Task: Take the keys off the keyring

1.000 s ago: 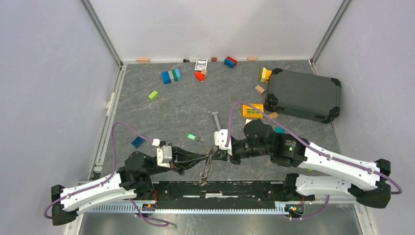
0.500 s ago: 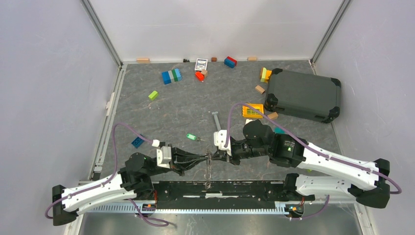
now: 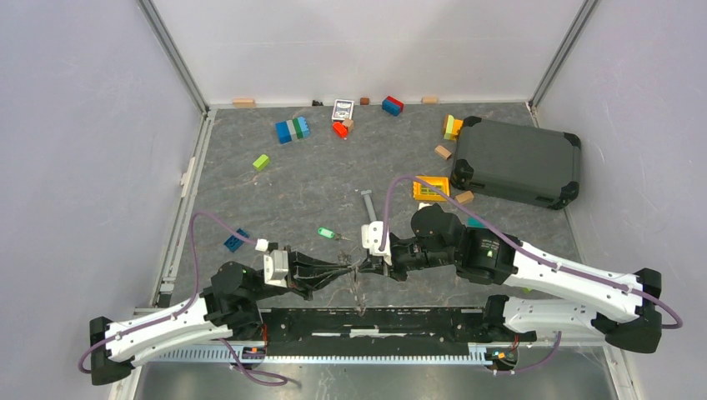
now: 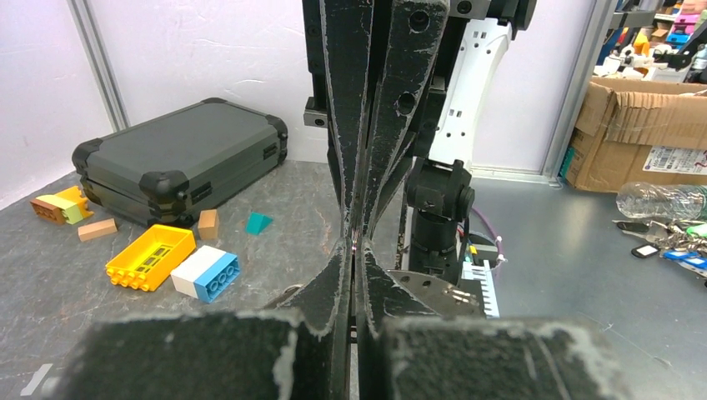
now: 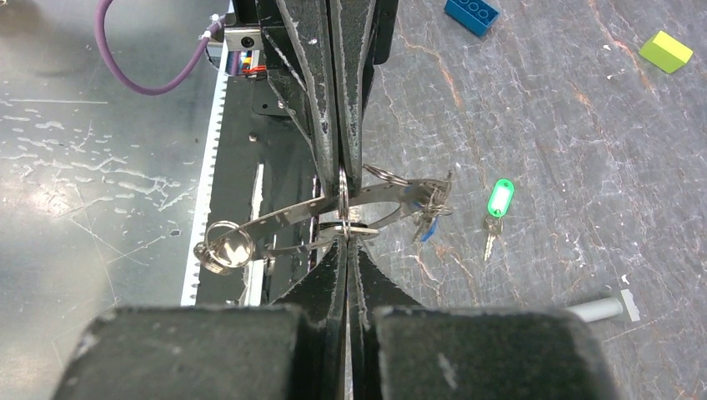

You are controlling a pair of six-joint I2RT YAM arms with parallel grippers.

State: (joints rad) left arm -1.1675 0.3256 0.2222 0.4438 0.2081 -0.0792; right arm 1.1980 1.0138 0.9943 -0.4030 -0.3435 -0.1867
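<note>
The keyring (image 5: 343,202) stands edge-on at the tips of the right gripper (image 5: 345,240), which is clamped tight on its near edge; the left gripper (image 5: 340,173) is clamped on the opposite edge. It is a thin silver wire loop carrying a perforated metal strip (image 5: 283,218) and small keys (image 5: 429,204) bunched beside the right gripper, with a green-headed key (image 5: 498,200) lying loose just past them.

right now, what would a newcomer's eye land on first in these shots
The two grippers meeting nose to nose at the middle of the table's near edge: the left gripper and right gripper are both shut on the thin keyring, with a long metal bar and keys attached. After that, the green-headed key lying loose on the table just beyond them, and the dark grey case at the back right.
</note>
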